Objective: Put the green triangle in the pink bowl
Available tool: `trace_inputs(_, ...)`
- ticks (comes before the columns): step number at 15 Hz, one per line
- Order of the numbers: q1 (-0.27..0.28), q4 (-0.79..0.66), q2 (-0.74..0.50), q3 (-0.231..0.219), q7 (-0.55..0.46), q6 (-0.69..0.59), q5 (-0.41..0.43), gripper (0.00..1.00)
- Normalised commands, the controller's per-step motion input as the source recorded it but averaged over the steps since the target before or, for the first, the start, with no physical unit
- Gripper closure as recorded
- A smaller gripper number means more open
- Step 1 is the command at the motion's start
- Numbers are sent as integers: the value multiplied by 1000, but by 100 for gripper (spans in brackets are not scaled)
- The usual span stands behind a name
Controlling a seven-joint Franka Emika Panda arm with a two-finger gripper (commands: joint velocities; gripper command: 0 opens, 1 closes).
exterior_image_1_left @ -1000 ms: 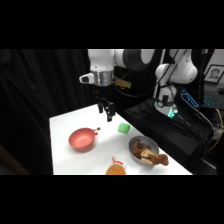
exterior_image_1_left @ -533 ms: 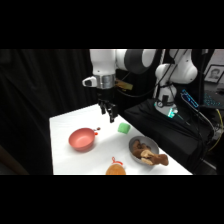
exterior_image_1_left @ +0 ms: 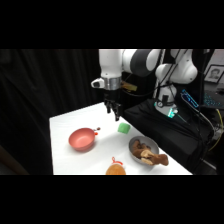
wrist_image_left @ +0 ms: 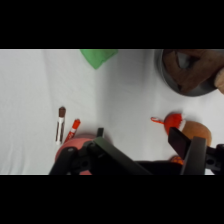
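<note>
White surface (exterior_image_1_left: 65, 125): carries all items; dark cloth backdrop behind it.
Green triangle (exterior_image_1_left: 123, 128): flat on the surface, right of the pink bowl and well apart from it; free of the tool; cut by the top edge in the wrist view (wrist_image_left: 98, 56).
Pink bowl (exterior_image_1_left: 82, 139): upright on the surface, nothing visible inside; only a sliver of its rim visible in the wrist view, behind the linkage at the bottom edge (wrist_image_left: 75, 140).
Tool (exterior_image_1_left: 113, 111): hangs from the white arm, above the surface, up and to the right of the pink bowl, nearer the green triangle; nothing held.
Tool state: fingers apart in the wrist view, one dark finger (wrist_image_left: 180, 141) visible at lower right, bare surface between the two.
Grey metal bowl (exterior_image_1_left: 144, 150): right of the pink bowl, nearer the camera than the green triangle; brown contents spilling over its rim.
Small dark-red bits (exterior_image_1_left: 97, 131): just beside the pink bowl's right rim; in the wrist view a thin brown stick and a short red piece (wrist_image_left: 61, 123).
Orange-and-red item (exterior_image_1_left: 116, 168): below and right of the pink bowl, at the surface's front edge.
</note>
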Motion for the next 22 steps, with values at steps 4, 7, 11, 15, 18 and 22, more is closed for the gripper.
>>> trace_inputs(4, -65, -374, -318, -28, 35, 224, 12, 0)
trace_inputs(7, -73, -313, -249, -35, 14, 210, 20, 0)
trace_inputs(11, -68, -272, -196, -36, -12, 209, 30, 0)
trace_inputs(15, -59, -281, -187, -32, -25, 215, 33, 0)
trace_inputs(18, -46, -302, -215, -16, -14, 221, 28, 0)
trace_inputs(22, -52, -285, -237, -19, -11, 212, 21, 0)
